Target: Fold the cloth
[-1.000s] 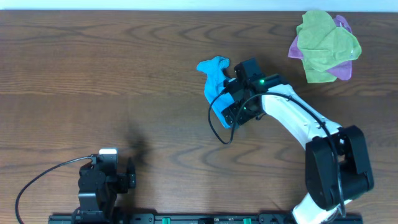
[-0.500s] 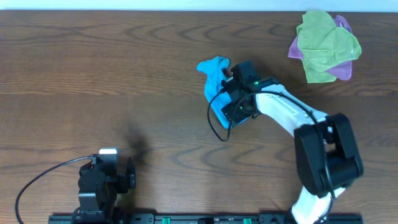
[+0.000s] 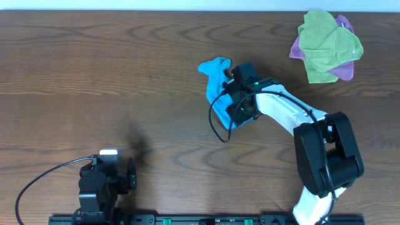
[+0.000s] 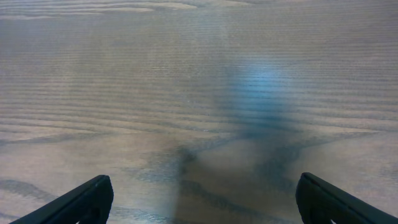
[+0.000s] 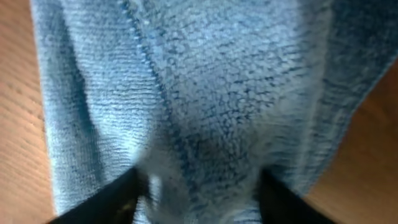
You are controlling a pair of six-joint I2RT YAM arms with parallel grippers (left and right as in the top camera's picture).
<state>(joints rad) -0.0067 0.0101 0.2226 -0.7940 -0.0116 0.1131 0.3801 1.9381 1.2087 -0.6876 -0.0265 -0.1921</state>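
Where the cloth (image 3: 216,76) lies: bunched on the table (image 3: 94,75), middle, beneath the right gripper (image 5: 198,190).
Right gripper: fingers open around a thick fold of cloth.
Left gripper (image 4: 202,199): fingers wide apart, holding nothing, near front edge.

Blue cloth (image 5: 205,93) filled nearly the whole shot, a stitched seam running diagonally down it. The end effector (image 5: 199,190) had fabric bunched between its dark fingers (image 5: 115,199), and tabletop (image 5: 367,162) peeked out at both sides.

A lime-green cloth (image 3: 325,44) lies crumpled atop a purple-pink cloth (image 3: 345,72) on the wooden table (image 3: 94,75).
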